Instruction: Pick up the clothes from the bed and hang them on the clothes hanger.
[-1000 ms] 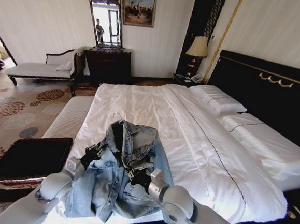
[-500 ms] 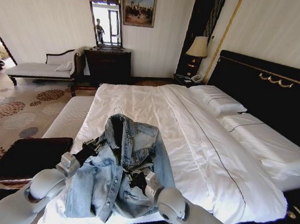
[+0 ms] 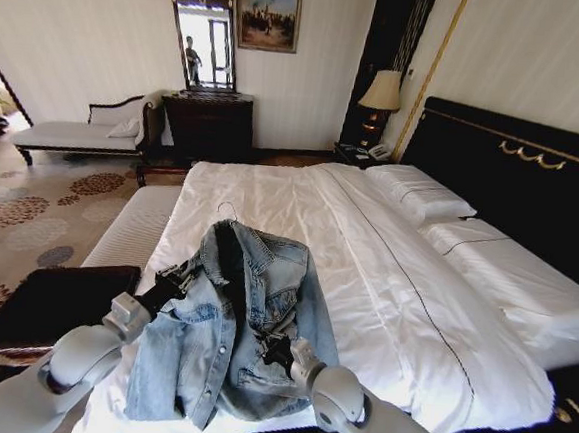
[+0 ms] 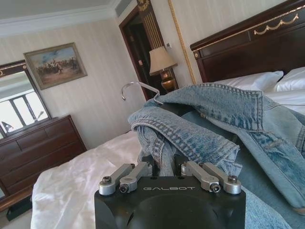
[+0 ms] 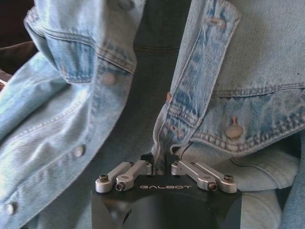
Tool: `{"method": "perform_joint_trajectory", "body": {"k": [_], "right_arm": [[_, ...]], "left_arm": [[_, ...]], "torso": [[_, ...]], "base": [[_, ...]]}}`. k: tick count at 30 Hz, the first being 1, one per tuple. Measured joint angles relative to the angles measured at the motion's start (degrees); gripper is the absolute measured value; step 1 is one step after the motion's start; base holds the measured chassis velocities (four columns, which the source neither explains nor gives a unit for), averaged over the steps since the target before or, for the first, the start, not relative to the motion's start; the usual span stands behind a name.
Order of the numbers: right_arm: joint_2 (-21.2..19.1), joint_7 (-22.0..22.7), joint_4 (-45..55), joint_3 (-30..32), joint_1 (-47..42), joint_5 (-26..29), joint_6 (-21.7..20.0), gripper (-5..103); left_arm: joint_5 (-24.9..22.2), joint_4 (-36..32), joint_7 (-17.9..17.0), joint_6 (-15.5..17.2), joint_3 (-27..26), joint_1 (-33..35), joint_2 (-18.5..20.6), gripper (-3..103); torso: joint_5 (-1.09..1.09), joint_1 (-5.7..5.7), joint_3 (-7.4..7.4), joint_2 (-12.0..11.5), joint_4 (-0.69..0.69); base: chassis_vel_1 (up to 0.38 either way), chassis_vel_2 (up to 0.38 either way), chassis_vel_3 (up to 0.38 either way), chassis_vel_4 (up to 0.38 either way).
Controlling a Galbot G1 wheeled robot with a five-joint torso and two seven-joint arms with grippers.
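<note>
Jacket position: the denim jacket (image 3: pixel 236 323) is raised in a peak above the near corner of the bed (image 3: pixel 385 274), at about 6 o'clock in the head view, its lower hem trailing on the white duvet.
Hanger: the clothes hanger (image 4: pixel 143 90) sits inside the collar; its silver wire hook stands clear of the denim at 12 o'clock from the collar. The black frame is mostly hidden under cloth.
Left hand: the left hand (image 4: pixel 167 168), at 9 o'clock of the jacket, is pinched closed on a folded shoulder or front edge of denim.
Right hand: the right hand (image 5: pixel 163 160), at 5 o'clock of the jacket, is opening at the button placket edge.
Handling, judged: soft, limp and fairly heavy cloth; it sags between grips and will not hold shape. Not fragile, not slippery.
Grip points, judged: doubled seams, placket and collar give the firmest purchase; single layers may slide out.
Risk, judged: uneven pull could tip the shoulder off the hanger.
</note>
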Motion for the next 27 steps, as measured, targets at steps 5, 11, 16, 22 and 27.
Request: {"method": "perform_joint_trajectory", "body": {"k": [5,11,16,22,27], "right_arm": [[-0.7,0.1,0.9,1.2,-0.1,-0.9,0.0,33],[-3.0,-1.5,3.6,4.0,-3.6,-5.6,0.8,55],[-4.5,-1.6,6.6,5.9,-5.1,-8.6,2.5,72],[-4.2,0.3,7.4,5.1,4.4,-8.6,3.9,93],[-3.4,0.8,5.2,2.3,13.5,-7.6,4.9,99]], "left_arm": [[0.9,-0.3,0.3,-0.6,-0.5,0.6,-0.1,20],[1.6,-0.1,0.4,-1.0,-0.6,0.4,0.0,20],[2.3,0.3,0.5,-1.3,-0.4,0.4,-0.1,20],[4.5,0.8,0.6,-1.9,0.8,0.6,-0.6,20],[5.1,0.7,0.6,-1.9,1.8,0.6,-0.6,20]], "torso": [[0.0,0.0,0.0,0.0,0.01],[0.0,0.0,0.0,0.0,-0.01],[0.0,0.0,0.0,0.0,-0.01],[-0.01,0.0,0.0,0.0,0.01],[0.0,0.0,0.01,0.0,0.0]], "base": [[0.0,0.0,0.0,0.0],[0.0,0.0,0.0,0.0],[0.0,0.0,0.0,0.0],[0.0,0.0,0.0,0.0],[0.0,0.0,0.0,0.0]]}}
